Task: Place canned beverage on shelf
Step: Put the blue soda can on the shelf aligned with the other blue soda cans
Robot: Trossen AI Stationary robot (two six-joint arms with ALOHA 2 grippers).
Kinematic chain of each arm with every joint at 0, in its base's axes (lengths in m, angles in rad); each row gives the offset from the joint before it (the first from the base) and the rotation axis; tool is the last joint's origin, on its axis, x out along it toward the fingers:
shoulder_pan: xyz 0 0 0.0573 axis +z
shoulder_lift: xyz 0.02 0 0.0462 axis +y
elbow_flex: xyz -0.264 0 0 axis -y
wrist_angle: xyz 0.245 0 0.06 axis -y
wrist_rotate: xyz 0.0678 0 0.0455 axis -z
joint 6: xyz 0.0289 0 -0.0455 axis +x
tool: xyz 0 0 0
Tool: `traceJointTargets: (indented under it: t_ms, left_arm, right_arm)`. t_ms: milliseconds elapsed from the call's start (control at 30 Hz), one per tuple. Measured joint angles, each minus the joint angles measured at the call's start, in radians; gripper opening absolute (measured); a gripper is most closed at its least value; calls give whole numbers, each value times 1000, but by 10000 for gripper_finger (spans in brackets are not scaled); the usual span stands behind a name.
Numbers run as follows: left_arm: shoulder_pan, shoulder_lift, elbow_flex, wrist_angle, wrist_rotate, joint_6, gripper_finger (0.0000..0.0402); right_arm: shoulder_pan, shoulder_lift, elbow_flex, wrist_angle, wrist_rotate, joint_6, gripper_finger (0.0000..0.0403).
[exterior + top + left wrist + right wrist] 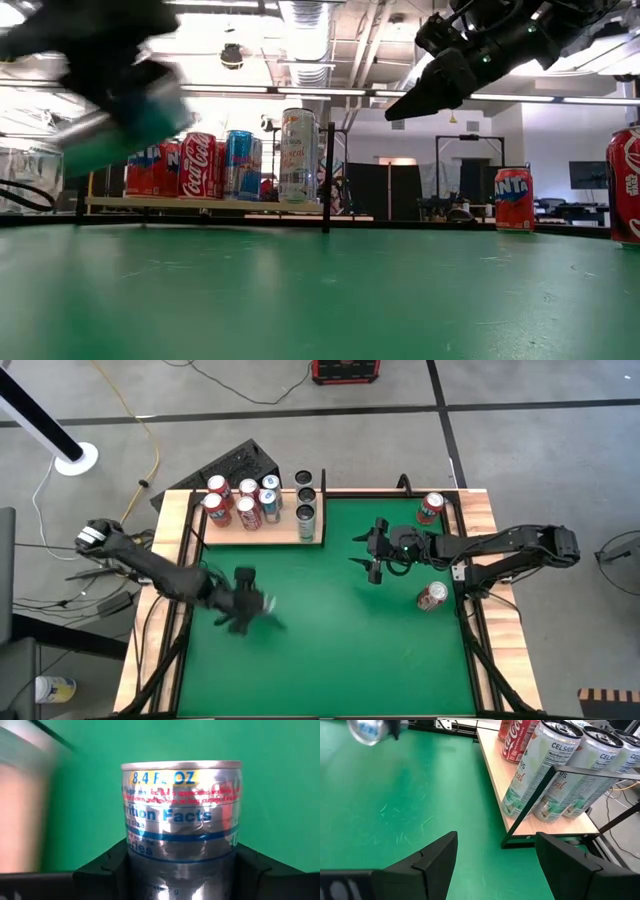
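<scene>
Green felt tabletop with narrow wooden side strips, seen from above. The shelf, a pale-wood board, lies at the far edge of the felt and carries a cluster of red and blue cans and three tall slim cans in a row at its right end, behind a thin black frame. Well in front of the shelf, above the felt, the left gripper pinches a small silver can between its dark fingers. To the right of the shelf, the right gripper hangs above the felt with its fingers spread and nothing between them. Farther right of the shelf, an orange can stands at the table's far corner and a red can stands near the right strip. Beyond the table, grey floor with cables; the low view shows ceiling ducts and strip lights.
</scene>
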Motion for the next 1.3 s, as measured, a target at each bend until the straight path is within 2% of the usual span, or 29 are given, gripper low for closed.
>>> traceJointTargets:
  t_ms: [133, 200, 267, 367, 567, 667, 800, 867, 967, 1000, 1067, 1167, 1233, 1300]
  left_arm:
    - [130, -125, -68, 360, -288, 52, 202]
    - [200, -170, -149, 587, -337, 103, 202]
    - [267, -199, -253, 847, -318, 120, 202]
    - [364, -207, -408, 1204, -216, 128, 202]
    - [503, -143, -596, 1666, -70, 243, 202]
    - [547, -94, -627, 1758, 24, 251, 202]
    - [587, -42, -618, 1775, 181, 253, 202]
    - [599, -25, -612, 1775, 202, 266, 202]
    - [626, -4, -607, 1782, 174, 277, 202]
    - [635, 4, -607, 1784, 204, 275, 202]
    - [651, 21, -607, 1792, 371, 272, 202]
    - [655, 59, -597, 1794, 661, 240, 202]
    - [648, 94, -587, 1792, 754, 232, 202]
    - [627, 136, -573, 1794, 766, 234, 202]
  right_arm:
    - [2, 0, 0, 0, 0, 11, 291]
    - [1, 0, 0, -2, 1, 32, 291]
    - [1, 0, 0, -3, 1, 36, 291]
    - [1, 0, 0, -4, 1, 36, 291]
    - [-2, 0, 0, -2, 2, 29, 291]
    - [-2, 0, 0, 10, 2, 17, 291]
    - [-4, 0, 0, 13, 2, 17, 291]
    - [-7, 0, 0, 23, 2, 17, 291]
    - [-9, 0, 0, 36, 2, 17, 291]
    - [-9, 0, 0, 41, 2, 17, 291]
    - [-8, 0, 0, 58, -8, 17, 291]
    - [-5, 0, 0, 122, -121, 17, 291]
    - [2, 3, 0, 208, -218, 17, 291]
    - [14, 24, 2, 315, -273, 17, 291]
